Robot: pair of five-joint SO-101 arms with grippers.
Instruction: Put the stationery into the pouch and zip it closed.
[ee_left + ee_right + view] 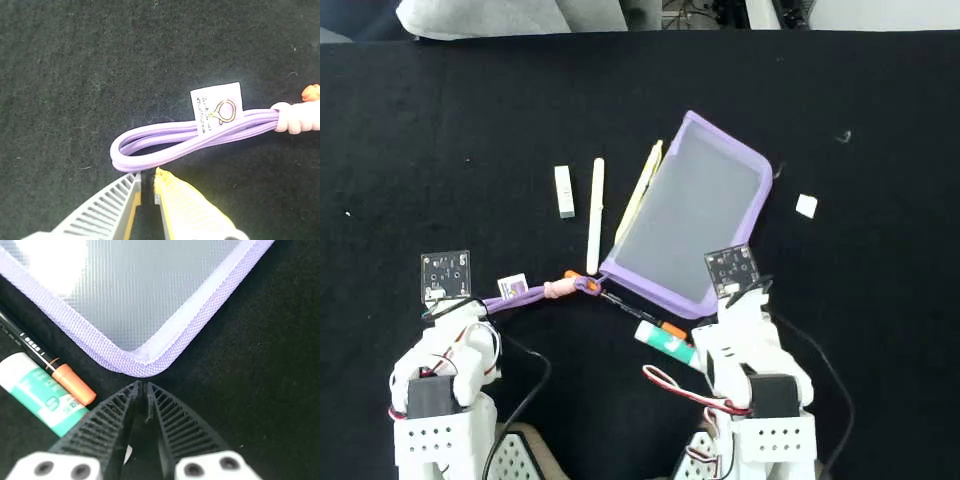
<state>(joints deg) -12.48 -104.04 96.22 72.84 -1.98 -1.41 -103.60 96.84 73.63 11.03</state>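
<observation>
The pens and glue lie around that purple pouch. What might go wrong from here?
The purple strap loops right in front of the left gripper; it might snag and drag the pouch. The glue stick and orange-capped pen lie side by side near the right gripper, so grabbing one may knock the other. The small white piece beyond the pouch might be missed.

Arms white; left fingers ribbed, grey and yellow; right fingers black.
</observation>
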